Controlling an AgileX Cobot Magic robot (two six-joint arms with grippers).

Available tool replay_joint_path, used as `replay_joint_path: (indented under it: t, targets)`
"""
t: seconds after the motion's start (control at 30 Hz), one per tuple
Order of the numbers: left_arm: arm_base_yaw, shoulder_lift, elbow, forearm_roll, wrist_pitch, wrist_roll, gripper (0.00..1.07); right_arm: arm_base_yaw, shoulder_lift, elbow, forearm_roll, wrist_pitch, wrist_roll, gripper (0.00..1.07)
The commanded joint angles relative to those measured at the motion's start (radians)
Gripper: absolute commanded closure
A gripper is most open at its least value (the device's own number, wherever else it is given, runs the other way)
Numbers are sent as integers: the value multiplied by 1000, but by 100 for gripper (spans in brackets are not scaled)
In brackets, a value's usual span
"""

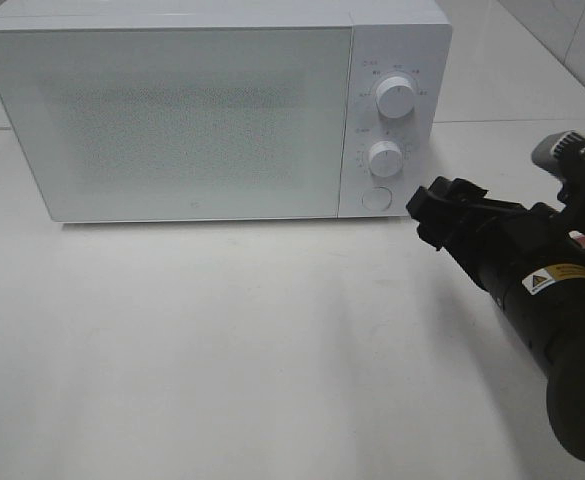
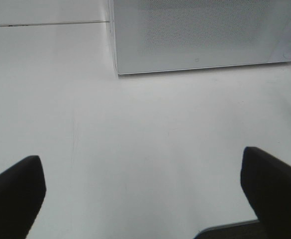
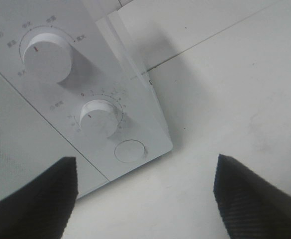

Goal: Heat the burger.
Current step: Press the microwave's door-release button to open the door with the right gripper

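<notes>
Hovering just beside the microwave [image 1: 192,110] at its control panel, the right gripper [image 1: 427,212] is holding its jaws apart with nothing between them. It is facing the round button [image 1: 376,197] under the lower dial [image 1: 384,158], probably lining up to press one or turn the other. The door is sitting closed and its frosted front is hiding the inside, so the burger is showing in no view. Whether it is inside I cannot tell. The left gripper [image 2: 145,194] is hanging spread wide over the counter [image 1: 222,350], well apart from the panel, leaving it free.
</notes>
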Motion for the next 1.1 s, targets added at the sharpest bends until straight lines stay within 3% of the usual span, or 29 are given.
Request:
replay_joint_path:
  t: [0.03, 0.2, 0.3, 0.47, 0.7, 0.73, 0.77, 0.8, 0.87, 0.9, 1.1]
  targets:
    - [4, -25, 3, -9, -15, -1, 7, 3, 2, 0, 0, -123, 142, 32]
    - [4, -25, 3, -9, -15, -1, 7, 3, 2, 0, 0, -87, 516, 36]
    - [4, -25, 3, -9, -15, -1, 7, 3, 2, 0, 0, -82, 624, 38]
    - [4, -25, 3, -9, -15, -1, 7, 3, 2, 0, -8, -74, 871, 50]
    - [4, -25, 3, -9, -15, -1, 7, 3, 2, 0, -8, -67, 968, 70]
    - [4, -25, 3, -9, -15, -1, 7, 3, 2, 0, -8, -49, 976, 80]
    - [4, -25, 3, -9, -15, -1, 7, 3, 2, 0, -8, -49, 976, 80]
    - [4, -25, 3, -9, -15, -1, 7, 3, 2, 0, -8, -29, 980, 91]
    - [4, -25, 3, -9, -15, -1, 7, 3, 2, 0, -8, -19, 981, 95]
    - [4, -25, 3, -9, -15, -1, 7, 3, 2, 0, -8, 3, 982, 105]
    - [4, -25, 3, -9, -15, -1, 7, 3, 4, 0, -40, 3, 982, 107]
